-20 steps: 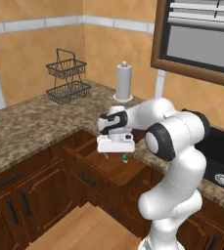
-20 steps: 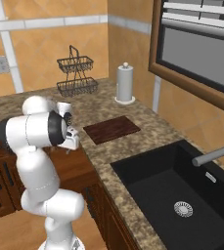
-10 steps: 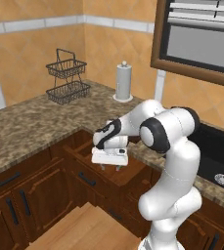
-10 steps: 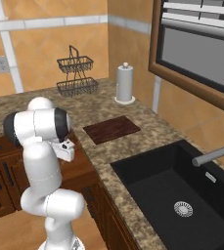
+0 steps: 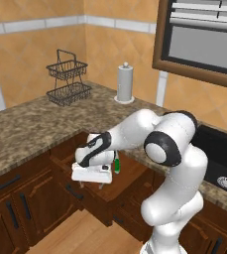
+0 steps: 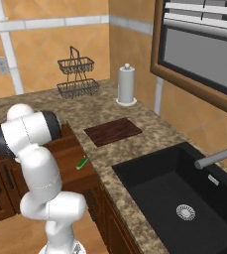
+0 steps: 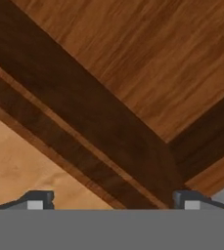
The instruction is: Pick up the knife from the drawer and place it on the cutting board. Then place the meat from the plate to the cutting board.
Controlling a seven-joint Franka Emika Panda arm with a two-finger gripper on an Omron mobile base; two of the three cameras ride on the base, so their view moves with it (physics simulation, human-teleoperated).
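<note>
There is one knife (image 6: 82, 162) with a green handle, one open drawer (image 5: 110, 191) and one dark cutting board (image 6: 113, 131). On the counter stand one paper-towel holder (image 6: 126, 84) and one two-level wire basket (image 6: 77, 76). There is also one black sink (image 6: 184, 198) and one window (image 6: 204, 44).

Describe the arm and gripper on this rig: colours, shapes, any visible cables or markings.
The arm has glossy white rounded shells with dark grey to black bands at its joints. No loose cables or markings show. The gripper is a flat white block under a dark-banded wrist; in the hand view its two fingertips are small, dark grey and squared.
</note>
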